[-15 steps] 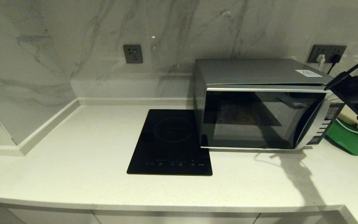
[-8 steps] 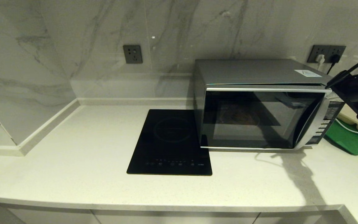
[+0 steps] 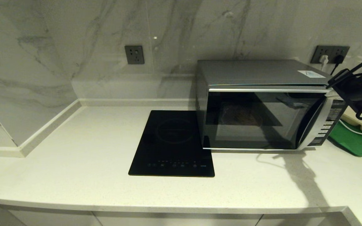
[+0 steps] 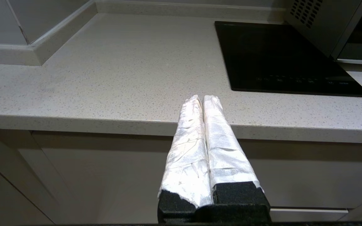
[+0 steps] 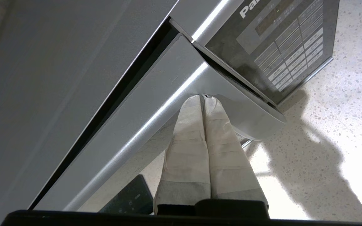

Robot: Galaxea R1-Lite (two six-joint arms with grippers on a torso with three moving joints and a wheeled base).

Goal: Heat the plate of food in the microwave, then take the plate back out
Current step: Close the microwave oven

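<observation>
Surface (image 3: 74,163) carries everything; microwave (image 3: 262,75) sits at its right rear, heavy, rigid box, unlikely to slide under a light push; door slightly ajar, gap along its top edge in the right wrist view; best purchase looks like the door's curved silver edge beside the button panel (image 5: 287,53); plate of food (image 3: 242,116) dim behind the glass, inside; likely light, smooth-rimmed, food loose, so keep level; right claw (image 5: 203,97) pressed together, tips touching the door's top corner; left claw (image 4: 203,99) together, parked at the surface's front edge.
</observation>
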